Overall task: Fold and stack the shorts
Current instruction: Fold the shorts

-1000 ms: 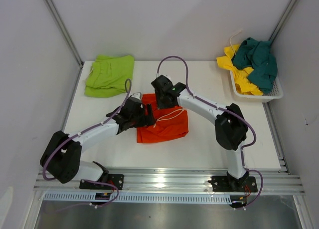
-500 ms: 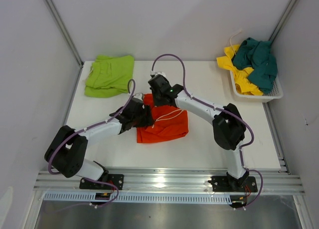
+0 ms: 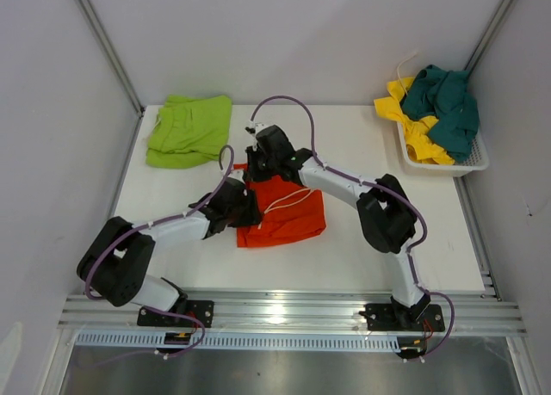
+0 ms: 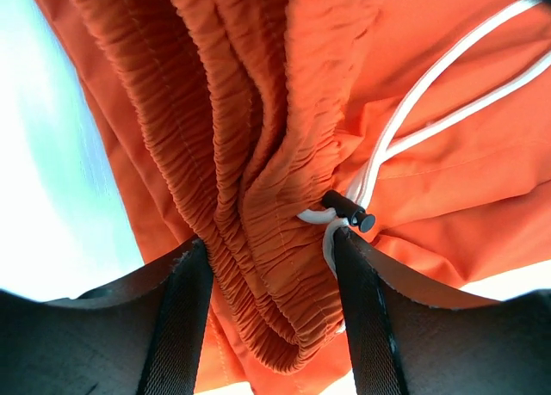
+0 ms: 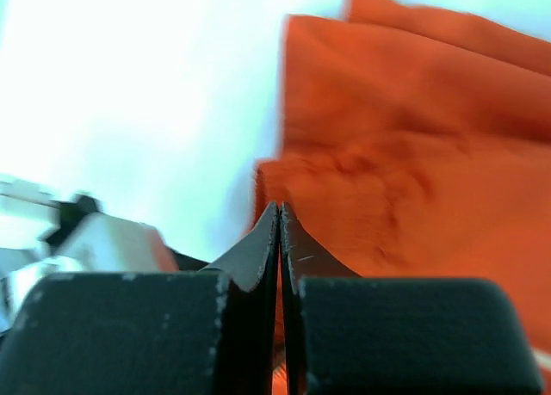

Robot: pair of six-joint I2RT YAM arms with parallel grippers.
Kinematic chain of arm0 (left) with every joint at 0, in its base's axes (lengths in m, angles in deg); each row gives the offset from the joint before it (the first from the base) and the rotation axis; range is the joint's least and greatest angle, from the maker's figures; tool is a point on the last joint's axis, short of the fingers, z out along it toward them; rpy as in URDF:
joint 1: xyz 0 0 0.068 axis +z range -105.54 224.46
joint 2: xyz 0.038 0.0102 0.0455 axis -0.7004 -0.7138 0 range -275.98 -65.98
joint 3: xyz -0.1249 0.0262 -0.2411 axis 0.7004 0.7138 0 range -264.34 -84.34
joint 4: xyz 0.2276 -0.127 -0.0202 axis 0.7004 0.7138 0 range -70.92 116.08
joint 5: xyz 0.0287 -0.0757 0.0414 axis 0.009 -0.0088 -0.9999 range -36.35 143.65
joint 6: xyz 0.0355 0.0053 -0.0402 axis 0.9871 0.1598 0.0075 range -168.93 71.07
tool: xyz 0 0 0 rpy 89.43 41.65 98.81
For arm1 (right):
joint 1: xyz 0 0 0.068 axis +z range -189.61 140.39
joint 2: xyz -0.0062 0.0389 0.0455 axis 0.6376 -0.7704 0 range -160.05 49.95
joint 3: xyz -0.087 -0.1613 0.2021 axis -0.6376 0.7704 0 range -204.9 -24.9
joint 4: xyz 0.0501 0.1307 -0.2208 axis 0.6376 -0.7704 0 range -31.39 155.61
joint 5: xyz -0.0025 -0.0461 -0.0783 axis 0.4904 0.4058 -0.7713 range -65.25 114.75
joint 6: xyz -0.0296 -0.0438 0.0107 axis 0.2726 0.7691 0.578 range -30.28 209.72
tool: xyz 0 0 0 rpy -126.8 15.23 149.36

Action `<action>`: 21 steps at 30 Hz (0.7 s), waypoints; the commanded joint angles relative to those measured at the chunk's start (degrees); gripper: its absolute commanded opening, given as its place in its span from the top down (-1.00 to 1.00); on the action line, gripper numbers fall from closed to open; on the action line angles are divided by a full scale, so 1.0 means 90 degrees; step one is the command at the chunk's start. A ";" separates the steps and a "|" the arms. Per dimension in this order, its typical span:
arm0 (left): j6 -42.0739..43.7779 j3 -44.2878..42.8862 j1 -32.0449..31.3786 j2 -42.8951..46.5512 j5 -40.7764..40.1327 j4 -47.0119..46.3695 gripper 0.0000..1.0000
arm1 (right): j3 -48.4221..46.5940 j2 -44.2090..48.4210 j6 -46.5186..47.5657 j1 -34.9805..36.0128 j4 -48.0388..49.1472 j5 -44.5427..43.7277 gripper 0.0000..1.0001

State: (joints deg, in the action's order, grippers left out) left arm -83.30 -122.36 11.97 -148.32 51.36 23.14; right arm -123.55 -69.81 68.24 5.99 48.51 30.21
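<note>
pinching orange shorts (image 3: 291, 212): left gripper (image 4: 265, 240) clamps ruched waistband (image 4: 250, 145) at 9 o'clock, right gripper (image 5: 279, 207) closed but empty above thin corner at 11 o'clock.

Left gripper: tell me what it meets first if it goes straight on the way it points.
The left gripper would meet the gathered waistband of the orange shorts, bunched between its fingers; the table probably lies just behind the cloth, though depth is unclear.
</note>
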 commanded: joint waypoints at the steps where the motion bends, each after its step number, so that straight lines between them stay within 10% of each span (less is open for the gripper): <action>1: 0.0108 0.0289 0.0036 0.0107 0.0127 -0.0421 -0.17 | 0.0121 -0.0276 -0.0250 -0.0154 0.1264 0.1550 1.00; 21: -0.0204 0.0621 0.0124 0.0409 0.0468 -0.0920 -0.20 | 0.2825 0.1227 -0.1548 -0.1658 0.4457 0.3250 0.52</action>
State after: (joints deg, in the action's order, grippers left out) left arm -84.06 -117.37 12.45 -147.49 53.57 15.33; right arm -100.89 -63.21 58.01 -7.71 79.06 55.12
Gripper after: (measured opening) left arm 0.595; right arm 0.247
